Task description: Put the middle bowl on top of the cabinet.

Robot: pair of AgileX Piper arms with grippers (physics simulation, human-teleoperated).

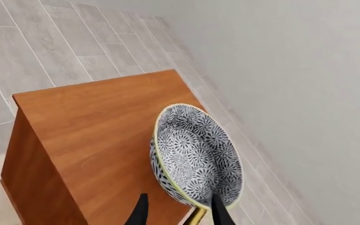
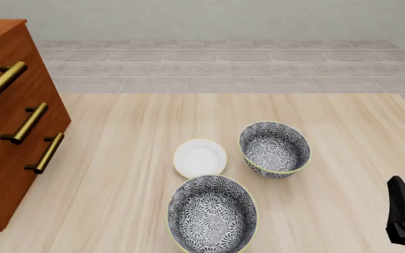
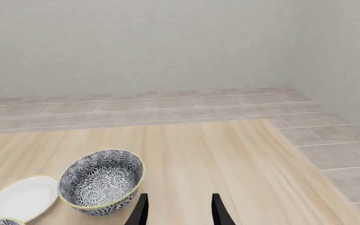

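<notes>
left gripper (image 1: 178, 212) – fingers parted at the rim of the middle bowl (image 1: 196, 154), which rests on the cabinet (image 1: 99, 126) top | right gripper (image 3: 178, 206) – parted, holding nothing, idle | step: bowl set down and released, back the gripper away | bowl deep, round, glossy floral; cabinet smooth reddish wood

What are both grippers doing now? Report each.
Left gripper: open, at the middle bowl on the cabinet.
Right gripper: open, holding nothing.
</notes>
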